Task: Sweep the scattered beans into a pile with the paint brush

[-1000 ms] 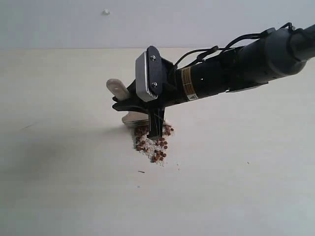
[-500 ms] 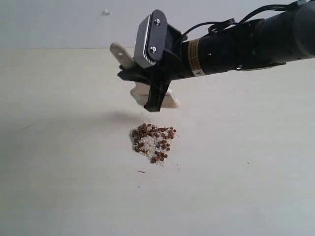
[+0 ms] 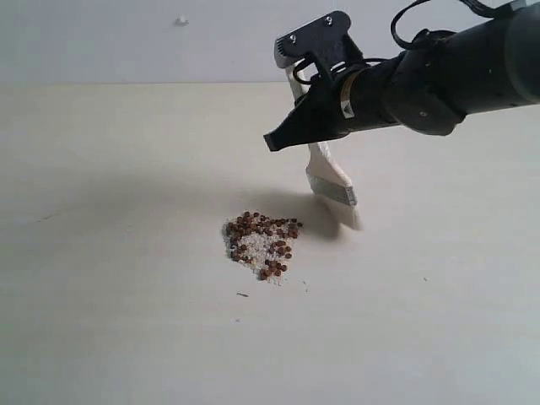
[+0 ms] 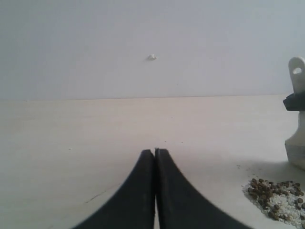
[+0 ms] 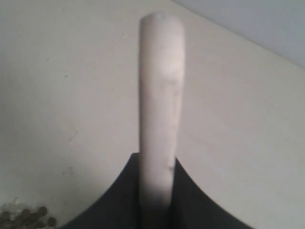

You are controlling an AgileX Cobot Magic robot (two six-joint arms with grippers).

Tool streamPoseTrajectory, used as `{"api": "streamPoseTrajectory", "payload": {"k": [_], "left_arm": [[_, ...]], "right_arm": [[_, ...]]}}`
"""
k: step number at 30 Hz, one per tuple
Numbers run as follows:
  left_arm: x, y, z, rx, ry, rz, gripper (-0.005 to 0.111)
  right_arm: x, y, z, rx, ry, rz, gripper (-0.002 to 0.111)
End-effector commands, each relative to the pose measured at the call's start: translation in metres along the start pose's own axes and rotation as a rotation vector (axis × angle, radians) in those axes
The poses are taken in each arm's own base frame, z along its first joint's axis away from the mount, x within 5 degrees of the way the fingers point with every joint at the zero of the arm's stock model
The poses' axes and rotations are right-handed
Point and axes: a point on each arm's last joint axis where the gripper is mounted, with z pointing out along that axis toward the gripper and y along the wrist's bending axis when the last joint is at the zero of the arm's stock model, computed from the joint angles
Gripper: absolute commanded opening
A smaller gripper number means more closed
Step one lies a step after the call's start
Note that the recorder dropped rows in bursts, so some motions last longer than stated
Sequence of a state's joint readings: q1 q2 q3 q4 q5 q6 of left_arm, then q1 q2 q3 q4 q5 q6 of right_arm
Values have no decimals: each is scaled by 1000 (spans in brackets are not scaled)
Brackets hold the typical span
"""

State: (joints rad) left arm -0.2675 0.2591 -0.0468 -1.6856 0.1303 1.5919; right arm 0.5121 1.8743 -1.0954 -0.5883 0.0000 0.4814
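The black tapered fingers of the right gripper (image 3: 283,135) are clamped on the pale wooden handle of the wide flat paint brush (image 3: 325,169). In the right wrist view they press on both flat sides of the smooth, round-ended handle (image 5: 157,86). The brush hangs tilted from the grip. Its silver metal band and off-white bristles point down toward the table, and motion blur hides whether the bristle tips touch it. The brush stands just to the right of the beans (image 3: 261,240), a compact heap of tiny round reddish-brown grains over a patch of fine whitish crumbs. Behind the fingers, a thick black arm (image 3: 456,67) with looping cables runs off to the right. The left gripper (image 4: 155,157) shows two smooth, black, curved fingers pressed together with nothing between them, high over bare surface to the left of the pile. The table (image 3: 110,295) is a matte, pale cream sheet with faint scuffs and soft shadows. Beyond its far edge rises a plain pale grey wall (image 3: 101,42) bearing one small white speck (image 3: 180,20).
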Motion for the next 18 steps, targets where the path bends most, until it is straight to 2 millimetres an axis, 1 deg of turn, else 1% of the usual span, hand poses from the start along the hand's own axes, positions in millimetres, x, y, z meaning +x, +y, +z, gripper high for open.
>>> {"api": "streamPoseTrajectory", "payload": {"k": [1, 2, 3, 5, 8, 11, 15, 18], "left_arm": [[1, 0, 0, -1, -2, 5, 0], [1, 0, 0, -1, -2, 5, 0], [1, 0, 0, -1, -2, 5, 0], [1, 0, 0, -1, -2, 5, 0], [1, 0, 0, -1, -2, 5, 0], [1, 0, 0, -1, -2, 5, 0], [1, 0, 0, -1, -2, 5, 0], [1, 0, 0, -1, -2, 5, 0]], "right_arm": [[8, 21, -2, -42, 24, 54, 0], [8, 24, -2, -47, 26, 58, 0], [8, 32, -3, -67, 17, 75, 0], [6, 38, -3, -89, 0, 104, 0], [2, 40, -4, -109, -30, 142, 0], [-3, 39, -11, -106, -48, 160, 0], [-15, 36, -27, -97, -88, 123, 0], [-34, 34, -53, -92, -173, 53, 0]]}}
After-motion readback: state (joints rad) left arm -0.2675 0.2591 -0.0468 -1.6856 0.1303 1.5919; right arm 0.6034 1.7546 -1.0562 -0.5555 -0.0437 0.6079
